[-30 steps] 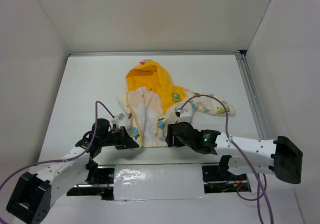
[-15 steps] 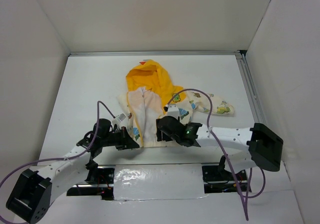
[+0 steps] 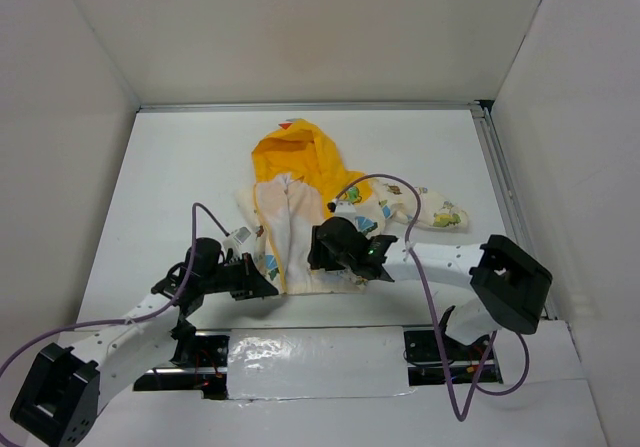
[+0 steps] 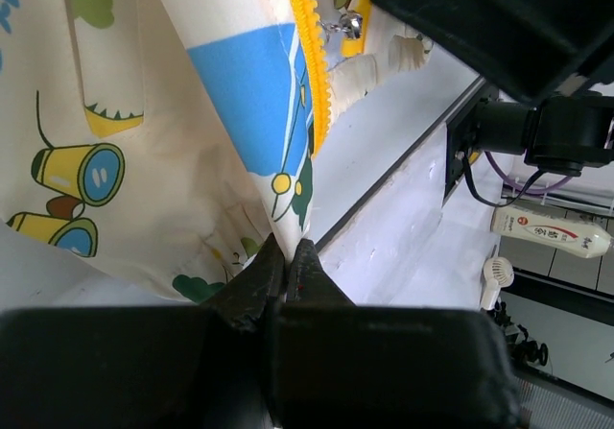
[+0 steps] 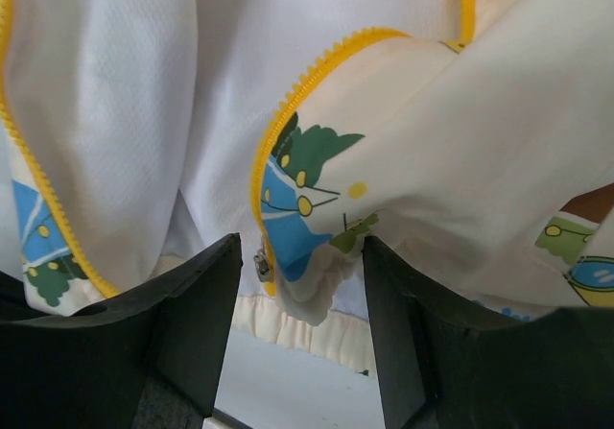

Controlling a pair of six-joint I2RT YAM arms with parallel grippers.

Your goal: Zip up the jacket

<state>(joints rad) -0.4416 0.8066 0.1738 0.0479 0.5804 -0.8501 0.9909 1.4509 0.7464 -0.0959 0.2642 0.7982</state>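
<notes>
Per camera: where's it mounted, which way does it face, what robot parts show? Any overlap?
Top external: above and behind the bases, looking down at the table; both arms show, reaching to the jacket hem.
Left wrist: on the left gripper, facing along the hem; its jaws are shut on the jacket's corner.
Right wrist: on the right gripper, facing the open front; its jaws stand open around the zipper edge.
Shared: both wrist views show the yellow zipper teeth.
</notes>
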